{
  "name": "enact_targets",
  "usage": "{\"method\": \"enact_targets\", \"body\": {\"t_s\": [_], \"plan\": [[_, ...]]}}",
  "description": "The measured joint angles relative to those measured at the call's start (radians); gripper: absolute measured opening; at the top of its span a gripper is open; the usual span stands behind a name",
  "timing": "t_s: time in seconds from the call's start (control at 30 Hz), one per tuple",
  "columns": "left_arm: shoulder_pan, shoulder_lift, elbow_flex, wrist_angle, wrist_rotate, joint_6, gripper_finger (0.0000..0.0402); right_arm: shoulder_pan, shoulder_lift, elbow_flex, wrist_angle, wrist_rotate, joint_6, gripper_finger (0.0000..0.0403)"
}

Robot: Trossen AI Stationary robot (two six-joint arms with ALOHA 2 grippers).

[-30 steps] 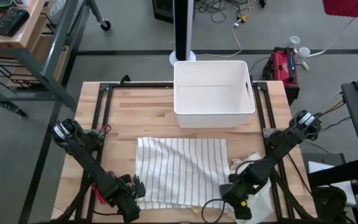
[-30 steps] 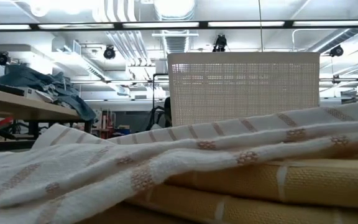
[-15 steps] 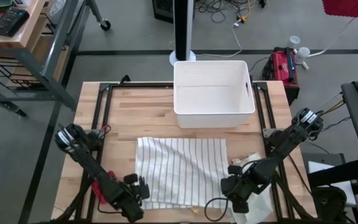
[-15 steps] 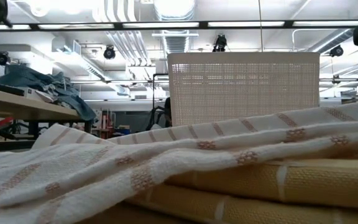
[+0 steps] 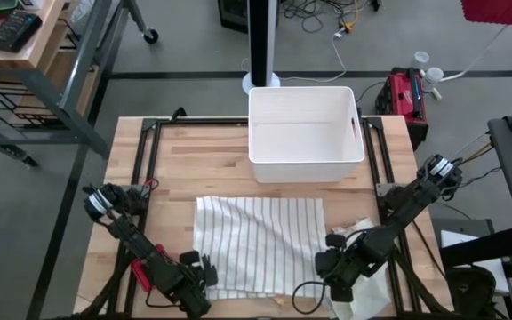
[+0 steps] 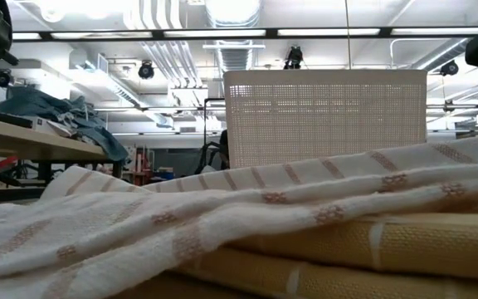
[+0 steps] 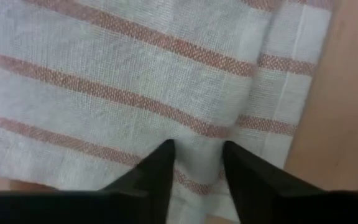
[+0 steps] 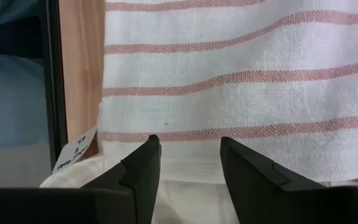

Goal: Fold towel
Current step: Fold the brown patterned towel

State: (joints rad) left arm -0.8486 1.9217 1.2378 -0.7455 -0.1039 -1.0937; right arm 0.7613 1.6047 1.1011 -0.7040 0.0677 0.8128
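Striped towel (image 5: 258, 244) lies flat at lower centre of my counter (image 5: 185, 169), left claw (image 5: 204, 271) at its lower-left corner, right claw (image 5: 325, 263) at lower-right, both parted, empty, the left nearer, towel running up-frame toward white bin (image 5: 305, 133).

The towel (image 5: 258, 244) was white with thin reddish-brown stripes. The bin (image 5: 306, 133) at upper centre of the high view was plain white. The table (image 5: 194, 160) was pale blond wood, framed by black rails. Both arms were dark.
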Motion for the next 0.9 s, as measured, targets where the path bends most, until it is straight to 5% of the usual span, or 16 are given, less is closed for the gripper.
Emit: {"method": "enact_targets", "body": {"t_s": [0.17, 0.9], "plan": [[-0.004, -0.008, 0.024, -0.015, 0.021, -0.004, 0.0013, 0.0, 0.0, 0.0, 0.004, 0.012, 0.0, 0.0162], [-0.065, -0.011, 0.205, -0.117, 0.027, -0.101, 0.0001, 0.012, 0.0, -0.02, 0.016, 0.043, 0.053, 0.0155]]}}
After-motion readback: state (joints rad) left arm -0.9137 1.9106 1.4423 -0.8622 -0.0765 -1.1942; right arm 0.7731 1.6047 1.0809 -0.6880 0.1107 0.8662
